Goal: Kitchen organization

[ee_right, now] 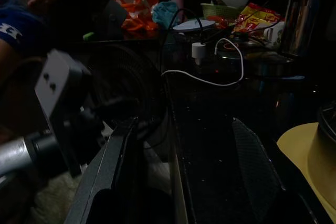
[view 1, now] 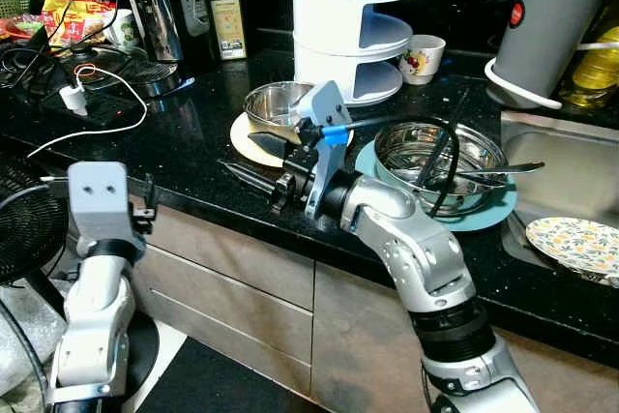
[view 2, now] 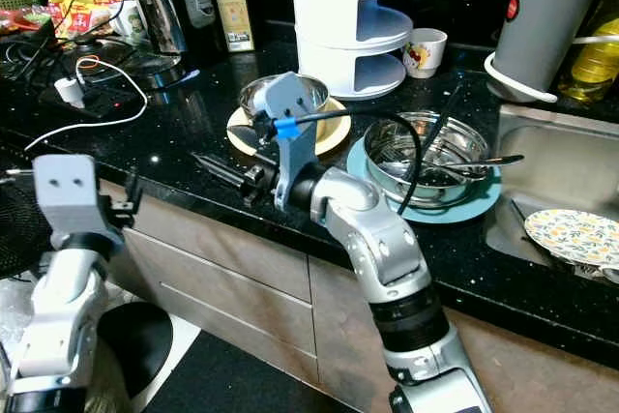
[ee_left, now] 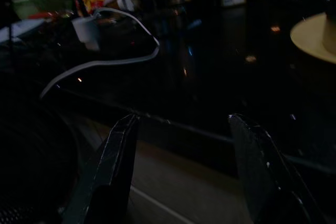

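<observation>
A small steel bowl [view 1: 276,103] rests on a yellow plate [view 1: 244,138] on the black counter [view 1: 184,157]. To its right a larger steel bowl [view 1: 440,157] holding spoons and black utensils sits on a teal plate [view 1: 488,215]. My right gripper [view 1: 237,174] reaches left over the counter's front edge, just in front of the yellow plate, open with nothing between its fingers [ee_right: 118,156]. My left gripper [ee_left: 184,119] is held low in front of the drawers at the far left, open and empty. The yellow plate's rim [ee_right: 304,156] shows beside the right gripper.
A white tiered rack [view 1: 348,26], a printed cup [view 1: 423,57], a yellow tin [view 1: 228,21] and a steel flask [view 1: 155,7] stand at the back. A charger with white cable [view 1: 73,97] lies left. A floral plate [view 1: 580,242] lies in the sink. A fan [view 1: 24,229] stands at the left, and a person [ee_right: 31,3] sits beyond it.
</observation>
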Robot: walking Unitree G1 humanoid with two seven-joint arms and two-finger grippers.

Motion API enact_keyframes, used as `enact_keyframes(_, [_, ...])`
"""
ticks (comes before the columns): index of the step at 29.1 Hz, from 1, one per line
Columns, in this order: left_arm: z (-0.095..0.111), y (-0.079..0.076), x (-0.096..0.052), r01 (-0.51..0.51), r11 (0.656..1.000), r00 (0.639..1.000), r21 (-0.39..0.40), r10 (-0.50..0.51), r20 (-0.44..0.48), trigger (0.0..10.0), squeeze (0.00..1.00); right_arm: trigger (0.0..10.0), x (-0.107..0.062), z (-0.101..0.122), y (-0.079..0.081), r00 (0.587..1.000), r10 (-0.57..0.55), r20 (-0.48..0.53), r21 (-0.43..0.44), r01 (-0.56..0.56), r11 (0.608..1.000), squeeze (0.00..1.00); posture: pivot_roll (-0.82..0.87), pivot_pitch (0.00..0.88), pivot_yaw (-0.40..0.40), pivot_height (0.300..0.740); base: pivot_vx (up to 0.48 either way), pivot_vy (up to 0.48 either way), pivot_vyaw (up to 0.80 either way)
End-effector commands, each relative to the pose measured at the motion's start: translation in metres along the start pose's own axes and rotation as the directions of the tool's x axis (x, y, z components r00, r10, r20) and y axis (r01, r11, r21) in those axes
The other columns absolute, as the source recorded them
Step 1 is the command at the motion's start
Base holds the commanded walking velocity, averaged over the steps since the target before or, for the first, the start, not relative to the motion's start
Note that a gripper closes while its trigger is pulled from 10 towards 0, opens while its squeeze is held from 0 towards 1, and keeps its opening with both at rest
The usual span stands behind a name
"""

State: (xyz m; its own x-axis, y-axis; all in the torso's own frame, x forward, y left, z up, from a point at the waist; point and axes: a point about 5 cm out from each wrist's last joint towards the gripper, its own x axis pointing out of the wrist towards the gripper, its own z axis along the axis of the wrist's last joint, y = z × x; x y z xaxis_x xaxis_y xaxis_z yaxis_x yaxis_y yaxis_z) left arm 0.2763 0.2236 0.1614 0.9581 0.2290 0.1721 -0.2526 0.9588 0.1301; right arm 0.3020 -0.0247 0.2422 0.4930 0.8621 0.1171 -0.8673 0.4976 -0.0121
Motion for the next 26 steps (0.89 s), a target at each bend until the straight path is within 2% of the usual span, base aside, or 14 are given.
enact_keyframes(1, [-0.007, -0.004, -0.004, 0.017, 1.000, 0.999, 0.011, -0.016, -0.038, 10.0, 0.00, 10.0, -0.001, -0.003, 0.001, 1.000, 0.006, 0.007, 0.022, -0.006, 1.000, 0.00, 0.06, 0.000, 0.027, 0.740, 0.000, 0.000, 0.00])
enact_keyframes(8, [-0.012, -0.013, -0.008, 0.036, 0.999, 0.997, 0.001, -0.035, -0.074, 10.0, 0.00, 10.0, -0.004, -0.005, -0.001, 1.000, -0.001, 0.009, 0.034, 0.001, 0.999, 0.00, 0.06, 0.000, 0.031, 0.740, 0.000, 0.000, 0.00])
enact_keyframes(26, [-0.009, -0.021, -0.003, 0.061, 0.998, 0.995, 0.001, -0.060, -0.077, 10.0, 0.00, 10.0, -0.002, -0.009, 0.001, 1.000, 0.006, -0.012, 0.024, -0.006, 1.000, 0.00, 0.05, 0.000, 0.030, 0.740, 0.000, 0.315, 0.00])
